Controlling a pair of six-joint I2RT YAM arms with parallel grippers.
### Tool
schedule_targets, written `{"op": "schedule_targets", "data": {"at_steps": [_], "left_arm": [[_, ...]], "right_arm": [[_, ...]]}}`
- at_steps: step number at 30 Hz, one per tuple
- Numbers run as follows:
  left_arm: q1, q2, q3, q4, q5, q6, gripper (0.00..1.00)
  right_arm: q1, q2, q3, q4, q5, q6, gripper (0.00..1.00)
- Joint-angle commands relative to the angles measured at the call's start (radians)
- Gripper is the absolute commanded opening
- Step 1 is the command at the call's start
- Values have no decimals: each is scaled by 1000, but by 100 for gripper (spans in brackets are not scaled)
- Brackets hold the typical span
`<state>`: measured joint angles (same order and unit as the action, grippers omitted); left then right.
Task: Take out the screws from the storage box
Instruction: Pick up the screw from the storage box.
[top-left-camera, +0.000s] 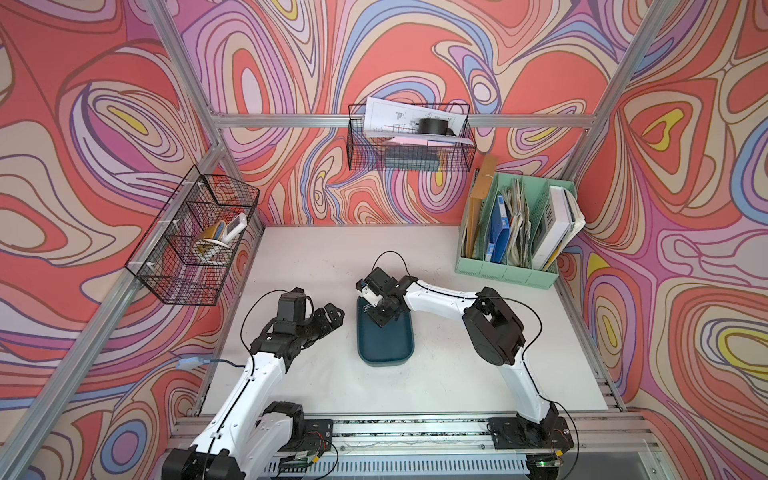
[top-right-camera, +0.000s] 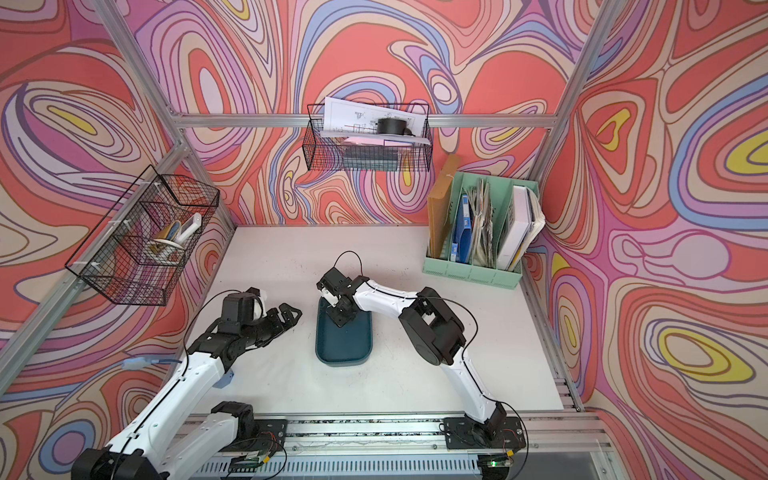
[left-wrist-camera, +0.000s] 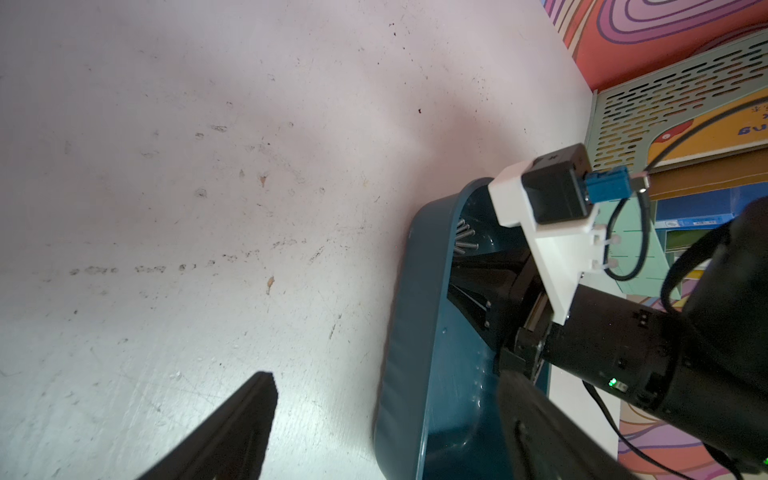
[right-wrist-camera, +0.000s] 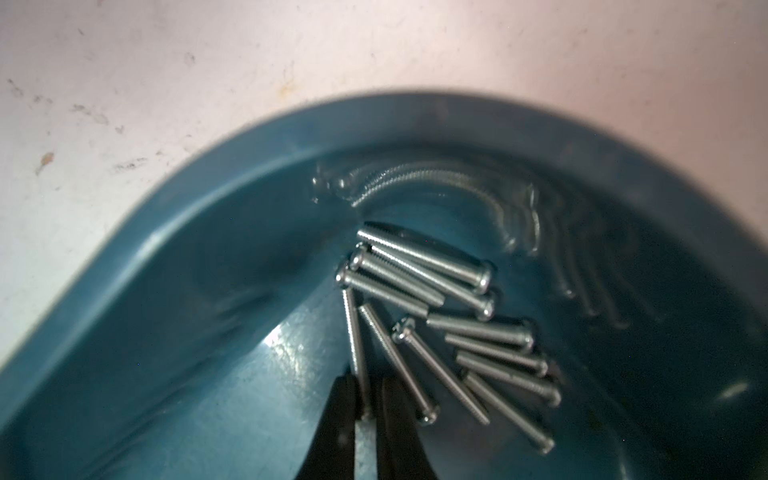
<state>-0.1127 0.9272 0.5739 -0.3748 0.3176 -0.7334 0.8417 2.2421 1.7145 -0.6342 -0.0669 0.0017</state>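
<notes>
We find the storage box (top-left-camera: 386, 347) (top-right-camera: 345, 349) lying flat near the middle of the table (top-left-camera: 478, 365), its long sides running from the table's front edge toward its back edge. The screws (right-wrist-camera: 453, 332) (left-wrist-camera: 466, 240) lie loose on the box floor, gathered at its far end, close to the rounded corner on the left arm's side; we count about ten, several crossing or touching one another. The right gripper (right-wrist-camera: 368, 388) reaches down into that end of the box, its jaws drawn almost together on a single screw (right-wrist-camera: 356, 345) near its head; the shank points out from between the fingertips toward the rest of the cluster. The left gripper (top-left-camera: 332, 319) (top-right-camera: 291, 316) hangs over bare table just beside the box's left long side, jaws spread wide apart. A mint-green file organiser (top-left-camera: 505, 272) stands at the table's back right corner.
</notes>
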Motion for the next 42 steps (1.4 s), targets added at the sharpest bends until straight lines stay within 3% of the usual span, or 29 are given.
{"op": "schedule_targets", "data": {"at_steps": [1, 9, 18, 24, 29, 35, 42], "left_arm": [[-2, -12, -6, -24, -9, 6, 89], [-2, -11, -4, -20, -11, 6, 89], [-2, -2, -4, -6, -5, -3, 89], [-2, 5, -11, 11, 4, -9, 89], [-3, 12, -4, 12, 12, -1, 89], [-3, 7, -6, 10, 16, 4, 89], [-2, 8, -11, 10, 20, 5, 89]], "right_arm": [[7, -7, -20, -40, 17, 1, 10], [7, -145, -97, -65, 1, 6, 6], [8, -396, -247, -27, -30, 83, 4], [0, -604, -363, 48, 89, 159, 4], [-137, -693, -451, 36, 131, 237, 4], [-334, -640, -496, -55, 158, 298, 4], [-386, -511, -512, -44, 145, 321, 4]]}}
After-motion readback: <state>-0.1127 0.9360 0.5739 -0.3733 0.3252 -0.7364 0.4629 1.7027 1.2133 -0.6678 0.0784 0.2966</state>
